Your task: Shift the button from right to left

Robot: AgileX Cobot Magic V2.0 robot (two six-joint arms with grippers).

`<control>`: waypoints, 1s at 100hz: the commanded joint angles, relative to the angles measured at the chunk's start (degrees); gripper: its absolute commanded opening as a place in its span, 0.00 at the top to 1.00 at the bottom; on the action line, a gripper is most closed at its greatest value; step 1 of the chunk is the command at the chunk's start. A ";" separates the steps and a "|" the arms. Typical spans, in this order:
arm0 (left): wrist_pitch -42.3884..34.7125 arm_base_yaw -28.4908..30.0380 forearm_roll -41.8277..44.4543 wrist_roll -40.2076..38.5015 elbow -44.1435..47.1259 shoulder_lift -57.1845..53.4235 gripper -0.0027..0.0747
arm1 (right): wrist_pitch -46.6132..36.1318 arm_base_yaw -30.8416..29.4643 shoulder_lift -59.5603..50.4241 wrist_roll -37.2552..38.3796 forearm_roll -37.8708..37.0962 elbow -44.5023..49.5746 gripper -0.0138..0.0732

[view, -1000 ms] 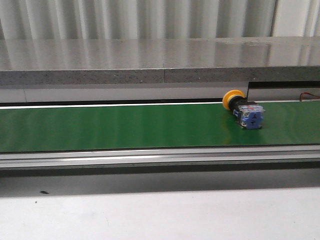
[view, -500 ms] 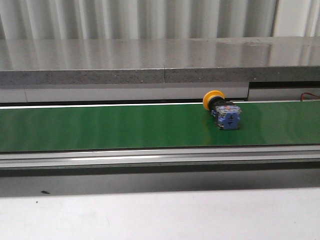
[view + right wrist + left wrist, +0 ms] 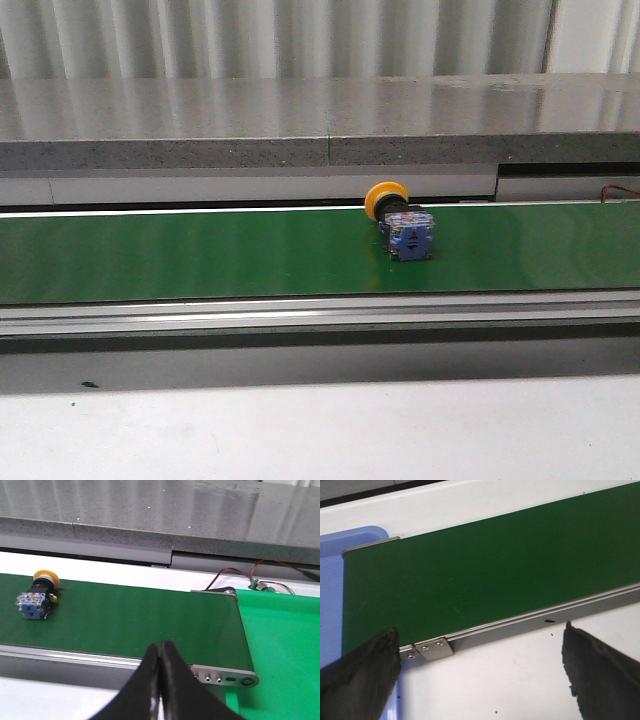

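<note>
The button [image 3: 399, 221] lies on its side on the green conveyor belt [image 3: 200, 255], right of the belt's middle, yellow cap toward the back and blue block toward the front. The right wrist view also holds the button [image 3: 37, 595], far off to one side of my right gripper [image 3: 160, 647], whose black fingers are pressed together with nothing between them, above the belt's near rail. My left gripper [image 3: 480, 635] stands open over the white table by the belt's left end, holding nothing. Neither gripper appears in the front view.
A grey stone ledge [image 3: 320, 125] runs behind the belt. A blue tray [image 3: 332, 580] sits at the belt's left end. A green tray [image 3: 285, 650] sits past the right end, with red and black wires and a small circuit board [image 3: 257, 584] behind it. An aluminium rail [image 3: 320, 315] borders the belt's front.
The button has travelled left along the belt, from about halfway between the middle and the right end to just right of the middle. Its lie on the belt is unchanged.
</note>
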 commanded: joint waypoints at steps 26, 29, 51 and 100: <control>-1.80 0.20 -35.90 7.28 -10.65 12.84 0.19 | -4.78 0.08 0.43 -0.50 -0.31 -1.35 0.92; -1.24 0.20 -38.21 8.18 -11.39 14.27 0.19 | -4.78 0.08 0.43 -0.50 -0.31 -1.35 0.92; 5.09 0.20 -45.79 9.66 -18.78 26.49 0.19 | -4.66 0.08 0.43 -0.50 -0.31 -1.35 0.92; 9.21 -11.62 -29.58 -7.59 -39.34 49.31 0.19 | -4.66 0.08 0.43 -0.50 -0.31 -1.35 0.92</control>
